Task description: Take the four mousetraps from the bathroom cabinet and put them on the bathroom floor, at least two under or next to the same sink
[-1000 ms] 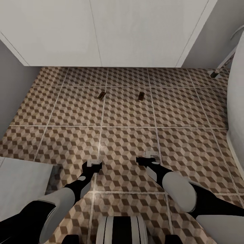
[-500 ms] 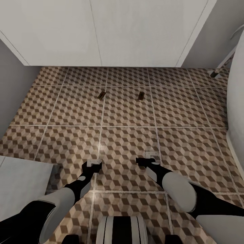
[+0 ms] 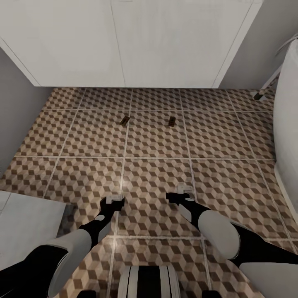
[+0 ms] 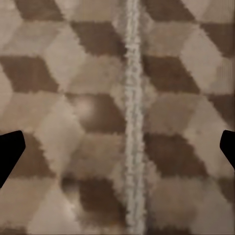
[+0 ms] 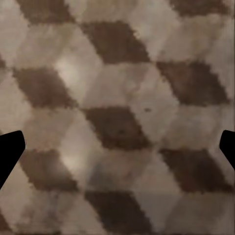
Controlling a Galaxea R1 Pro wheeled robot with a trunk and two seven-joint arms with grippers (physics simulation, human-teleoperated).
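Observation:
Two mousetraps lie flat on the bathroom floor point(image 3: 157, 140), one point(image 3: 124, 120) to the left of the other point(image 3: 171, 121), about a tile's depth in front of the white bathroom sink unit point(image 3: 124, 41). My left gripper point(image 3: 112, 201) hangs low over the tiles, open and empty. Its dark fingertips point(image 4: 10, 149) sit wide apart over a grout line. My right gripper point(image 3: 180, 194) is also open with nothing between its fingertips point(image 5: 10, 149), and is well short of both traps. The cabinet is in view.
A rounded white fixture point(image 3: 287, 124) runs along the right side, with a thin stand leg point(image 3: 263, 92) behind it. A grey wall point(image 3: 12, 107) closes the left side, and a pale grey block point(image 3: 25, 227) sits by my left arm.
The whole picture has slid down a little, so the camera moved; the sink unit and traps sit slightly lower in view. Both arms and grippers hold the same pose.

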